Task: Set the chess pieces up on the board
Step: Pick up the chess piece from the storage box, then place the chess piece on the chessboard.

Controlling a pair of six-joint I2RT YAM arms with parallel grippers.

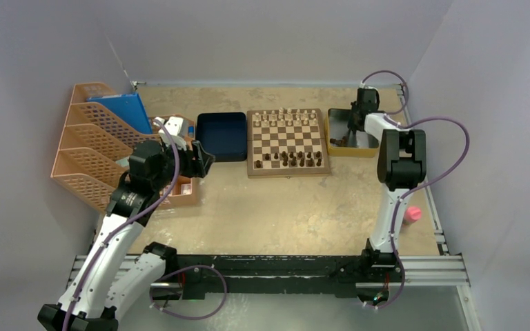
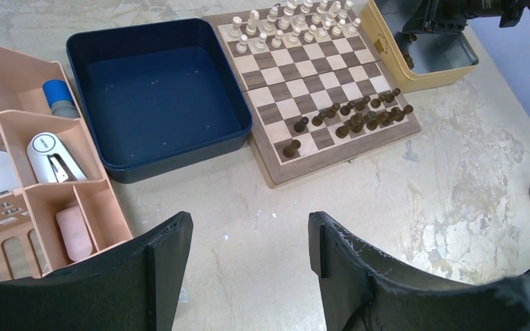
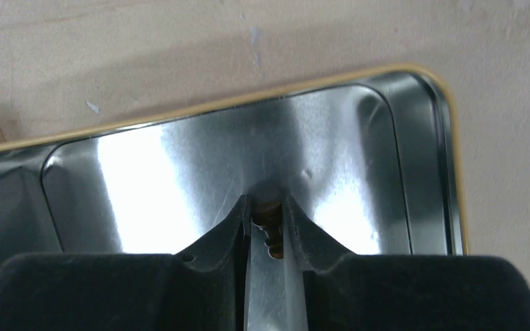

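Top external view: the square wooden chessboard (image 1: 288,143) with light and dark chequered squares lies at the far middle of the table. Tiny dark brown wooden chess pieces (image 1: 293,159) crowd its near rows, and pale wooden pieces (image 1: 286,117) line its far rows. A dark blue square tray (image 1: 222,136) touches the board's left edge. A silver metal tray with a yellow rim (image 1: 332,131) sits just right of the board. The right gripper (image 1: 351,137) reaches down into that tray. The left gripper (image 1: 205,163) hangs above the table, left of the board and near the blue tray.

Left wrist view: the left gripper (image 2: 248,252) has its jaws wide apart, with nothing between them. Beyond it lie the blue tray (image 2: 159,89) and the board (image 2: 310,89). A peach plastic desk organiser (image 2: 14,124) at the left holds a white stapler (image 2: 52,157).

Right wrist view: the right gripper (image 3: 268,208) has its jaws drawn narrow, pinching one small dark brown chessman (image 3: 270,231) on the shiny floor of the metal tray (image 3: 165,186).
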